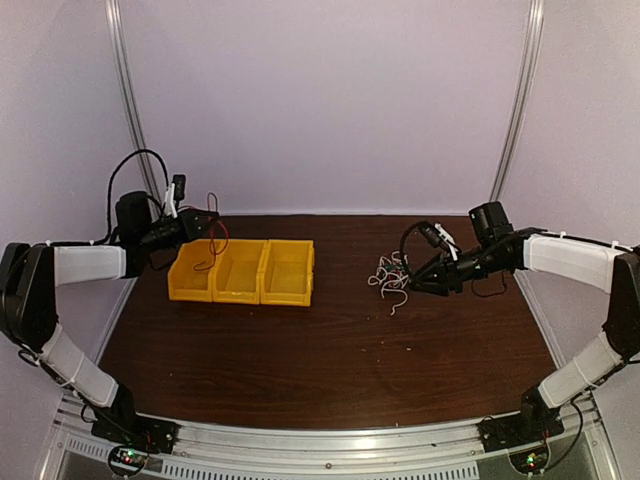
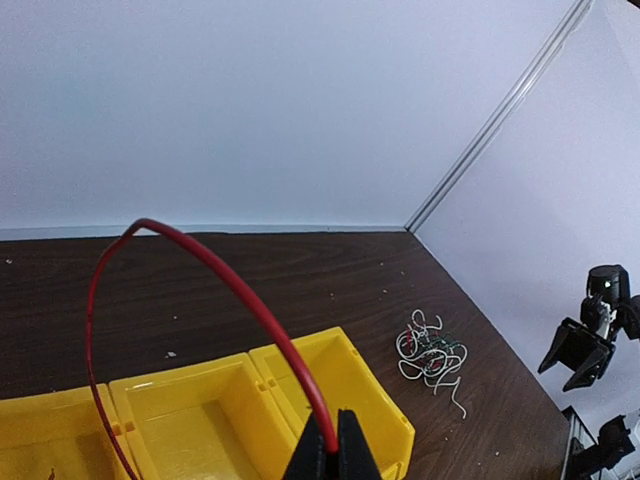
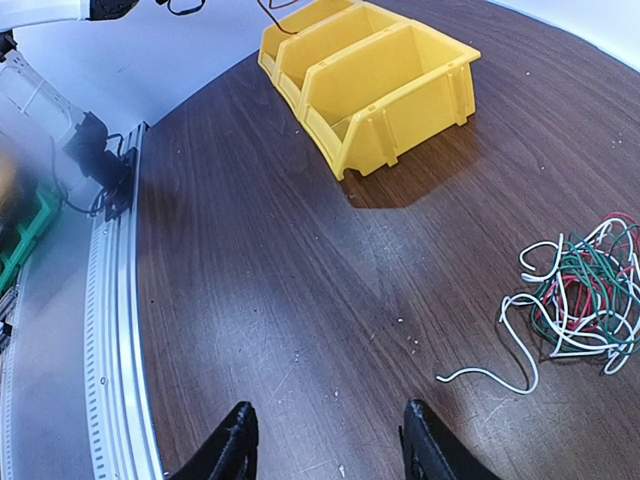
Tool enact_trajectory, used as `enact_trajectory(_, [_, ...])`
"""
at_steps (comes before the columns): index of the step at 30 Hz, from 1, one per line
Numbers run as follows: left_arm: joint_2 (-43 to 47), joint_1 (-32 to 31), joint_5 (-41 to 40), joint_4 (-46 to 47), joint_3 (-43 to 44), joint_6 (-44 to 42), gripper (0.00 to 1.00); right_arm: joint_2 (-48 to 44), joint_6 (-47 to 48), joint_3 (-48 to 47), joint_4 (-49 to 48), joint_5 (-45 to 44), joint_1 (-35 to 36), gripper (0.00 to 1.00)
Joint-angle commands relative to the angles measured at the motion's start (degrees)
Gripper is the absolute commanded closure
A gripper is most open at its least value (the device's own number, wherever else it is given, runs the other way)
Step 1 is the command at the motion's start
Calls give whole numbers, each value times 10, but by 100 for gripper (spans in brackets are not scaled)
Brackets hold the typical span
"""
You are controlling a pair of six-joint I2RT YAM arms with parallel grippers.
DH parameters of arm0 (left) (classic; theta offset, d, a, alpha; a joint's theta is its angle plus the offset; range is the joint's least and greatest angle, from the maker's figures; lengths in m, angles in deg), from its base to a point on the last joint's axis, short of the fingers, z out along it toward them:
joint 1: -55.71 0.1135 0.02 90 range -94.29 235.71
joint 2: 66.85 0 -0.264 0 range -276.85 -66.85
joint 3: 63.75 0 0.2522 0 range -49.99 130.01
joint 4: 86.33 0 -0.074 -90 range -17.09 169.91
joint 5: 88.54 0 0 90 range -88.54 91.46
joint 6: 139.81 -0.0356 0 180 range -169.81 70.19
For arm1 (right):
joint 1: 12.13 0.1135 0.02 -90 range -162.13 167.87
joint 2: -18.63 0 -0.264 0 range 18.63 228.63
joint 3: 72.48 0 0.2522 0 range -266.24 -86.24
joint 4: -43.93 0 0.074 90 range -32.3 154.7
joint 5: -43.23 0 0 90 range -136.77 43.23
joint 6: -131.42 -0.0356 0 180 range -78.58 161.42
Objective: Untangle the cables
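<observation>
The cables lie as a small tangle of white, green and red wires on the brown table, right of the bins; the tangle also shows in the left wrist view and the right wrist view. My left gripper is shut on a red cable that arcs up and back down over the yellow bins. In the top view the left gripper hangs above the leftmost bin. My right gripper is open and empty, well above the table, right beside the tangle.
Three joined yellow bins stand in a row at the back left; their visible insides look empty. White walls close in behind and on both sides. An aluminium rail runs along the near edge.
</observation>
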Motion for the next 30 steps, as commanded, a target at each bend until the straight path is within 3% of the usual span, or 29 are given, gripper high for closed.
enact_trajectory(1, [9,47,6,25,-28,16,100,-2,4,11,-15,-4,-5,50])
enact_trajectory(10, [18,59,-74,-151,-17,-114,100,-1,10,20,-22,5,-6,51])
enact_trajectory(17, [3,59,-190,-267,28,-183,100,-8,20,25,-18,6,-7,51])
enact_trajectory(30, [-74,41,-207,-262,47,-183,100,-8,26,26,-17,8,-6,51])
